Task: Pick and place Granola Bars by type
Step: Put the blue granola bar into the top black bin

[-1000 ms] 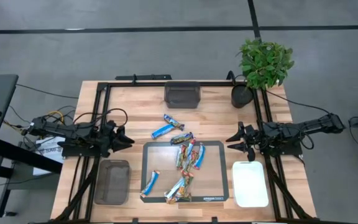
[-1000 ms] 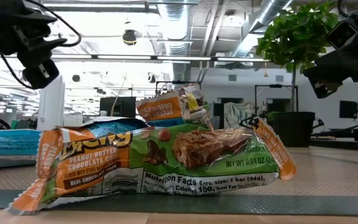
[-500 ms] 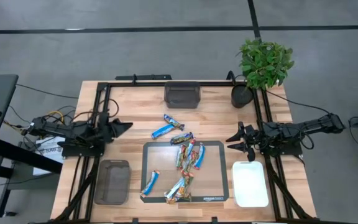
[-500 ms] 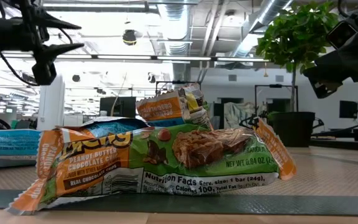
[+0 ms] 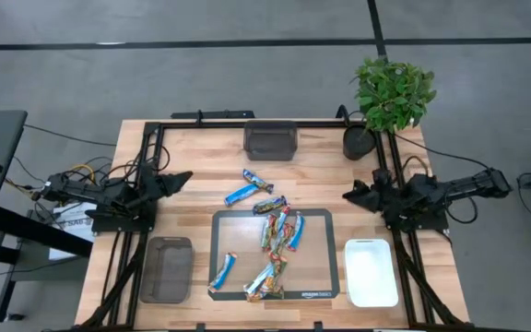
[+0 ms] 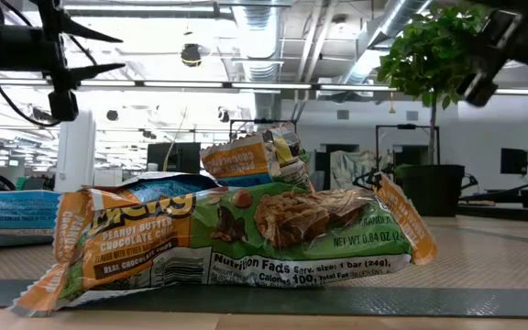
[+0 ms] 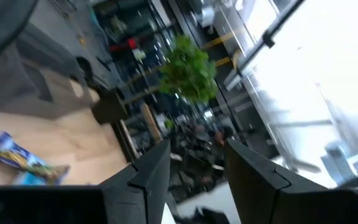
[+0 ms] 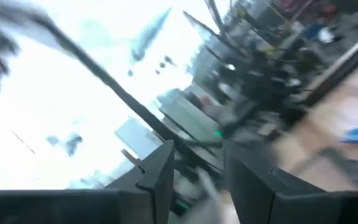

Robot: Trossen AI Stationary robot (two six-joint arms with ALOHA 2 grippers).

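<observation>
Both arms are up off the wooden slatted counter [image 5: 321, 180] and neither has anything in it. The left hand [image 5: 181, 177] sits over the left edge of the counter with its 2 dark fingers [image 7: 143, 174] spread apart, nothing between them. The right hand [image 5: 350, 194] is over the right edge, and its fingers [image 8: 159, 171] are parted too, also empty.

The shiny-wrapped granola bars [image 5: 277, 231] are all in the stretch between the 2 hands. Most lie in a loose pile on the dark rectangular mat [image 5: 325, 277], a bit nearer the right hand than the left. A blue-wrapped bar [image 5: 241, 193] and 2 more lie off the mat on bare wood, just past its far edge, roughly level with both hands. Another blue bar [image 5: 223, 272] lies alone at the mat's left side, well away from either hand.

From counter height, an orange and green peanut butter chocolate chip bar [image 6: 227, 238] fills the view, with a blue wrapper [image 6: 12, 211] peeking out behind it.

A grey mesh tray [image 5: 166, 269] sits just on the near side of the left hand, a white rectangular tray [image 5: 371, 272] just on the near side of the right hand, and a third dark tray [image 5: 270, 140] at the far edge between them. A potted green plant [image 5: 390, 97] stands just beyond the right hand.
</observation>
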